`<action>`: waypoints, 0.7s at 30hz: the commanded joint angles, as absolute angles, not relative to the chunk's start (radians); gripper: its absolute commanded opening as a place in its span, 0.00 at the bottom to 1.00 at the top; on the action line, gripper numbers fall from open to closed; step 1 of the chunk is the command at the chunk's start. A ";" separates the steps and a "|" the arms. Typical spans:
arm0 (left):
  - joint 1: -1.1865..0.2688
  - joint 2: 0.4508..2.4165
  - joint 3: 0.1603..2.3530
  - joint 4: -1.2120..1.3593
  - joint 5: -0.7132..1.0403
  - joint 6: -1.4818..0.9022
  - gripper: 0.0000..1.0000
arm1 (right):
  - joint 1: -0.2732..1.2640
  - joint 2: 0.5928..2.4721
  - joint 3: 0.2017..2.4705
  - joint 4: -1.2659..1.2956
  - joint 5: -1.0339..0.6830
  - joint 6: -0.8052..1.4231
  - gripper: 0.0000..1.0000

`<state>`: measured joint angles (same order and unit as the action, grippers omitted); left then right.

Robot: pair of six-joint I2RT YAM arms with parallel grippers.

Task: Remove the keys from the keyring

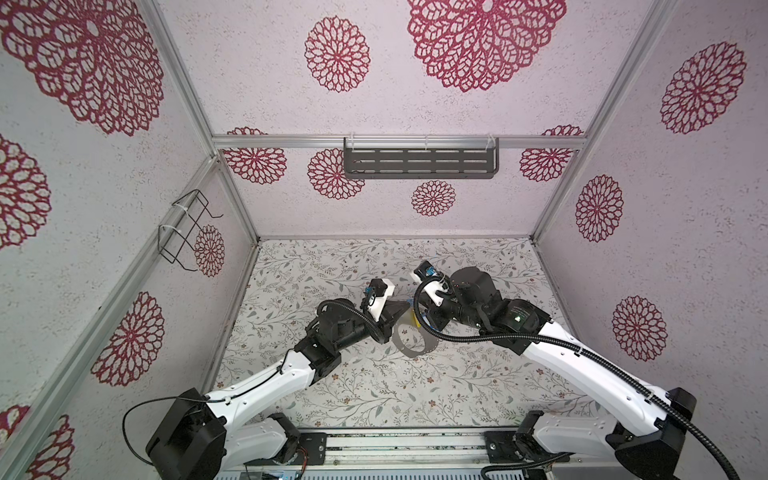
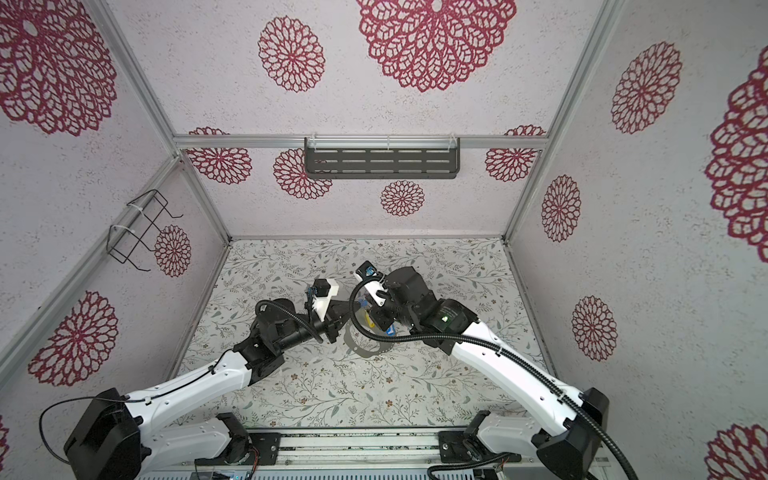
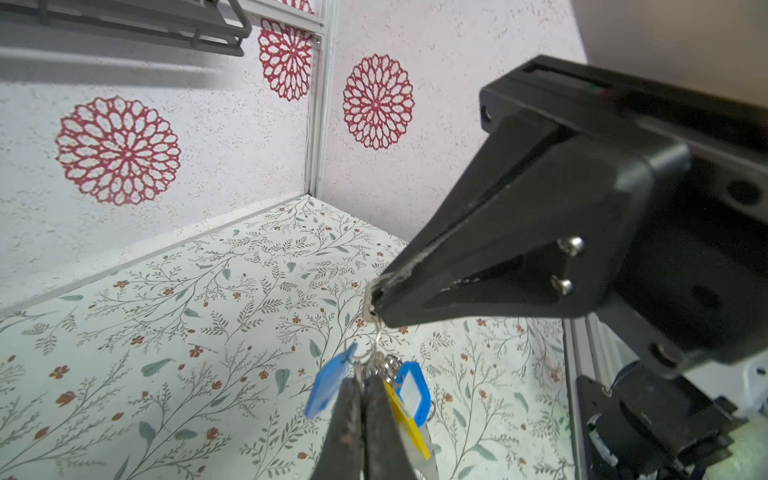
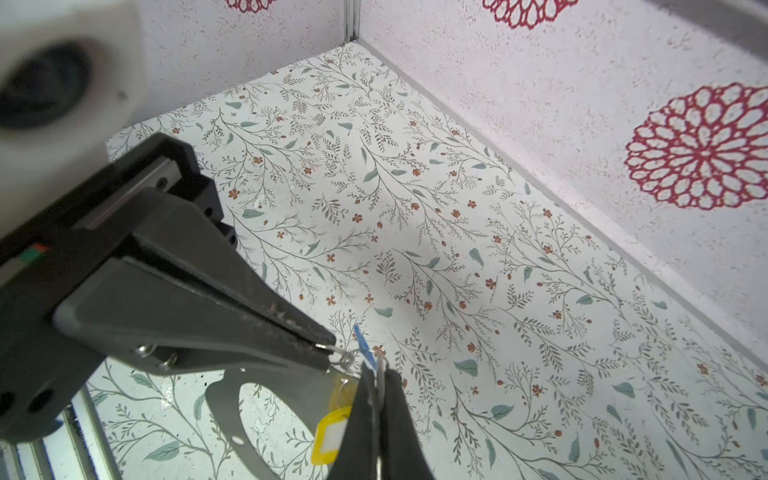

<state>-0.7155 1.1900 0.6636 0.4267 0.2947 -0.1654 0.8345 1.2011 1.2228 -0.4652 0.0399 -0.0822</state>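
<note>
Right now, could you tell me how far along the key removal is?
Done: no clearly freed tag visible. In hand: the left claw and right claw each pinch silver loops of the blue and yellow tags, bunched beside the dark grey hoop. Left: freeing every tag, it seems.

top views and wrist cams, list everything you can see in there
keyring: one, dark grey flat hoop, below the grippers
blue key tags: at least two, blue with white windows, hanging between the grippers
yellow key tag: at least one, yellow, same cluster
silver loops: several, silver, top of the cluster
shelf: one, grey, slotted, back wall
wire rack: one, black, left wall
table: one, pale floral print
left gripper: black, shut on a silver loop
right gripper: black, shut on a silver loop
</note>
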 commanded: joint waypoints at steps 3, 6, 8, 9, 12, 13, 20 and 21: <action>-0.702 1.149 0.652 0.336 0.330 0.010 0.00 | 0.804 1.096 1.200 -0.336 0.117 -0.015 0.00; -0.691 1.140 0.667 0.295 0.337 0.037 0.13 | 0.804 1.094 1.199 -0.321 0.104 -0.004 0.00; -0.690 1.137 0.687 0.238 0.312 0.059 0.44 | 0.804 1.092 1.209 -0.308 0.095 -0.002 0.00; -0.689 1.131 0.695 0.210 0.292 0.073 0.47 | 0.804 1.094 1.218 -0.306 0.092 -0.003 0.00; -0.673 1.109 0.712 0.145 0.269 0.095 0.54 | 0.804 1.107 1.246 -0.326 0.086 -0.020 0.00; -0.666 1.102 0.715 0.135 0.270 0.096 0.55 | 0.804 1.112 1.256 -0.337 0.086 -0.026 0.00; -0.649 1.059 0.777 0.095 0.308 0.073 0.52 | 0.804 1.130 1.297 -0.378 0.113 -0.079 0.00; -0.650 1.052 0.788 0.096 0.305 0.072 0.51 | 0.803 1.131 1.302 -0.380 0.111 -0.084 0.00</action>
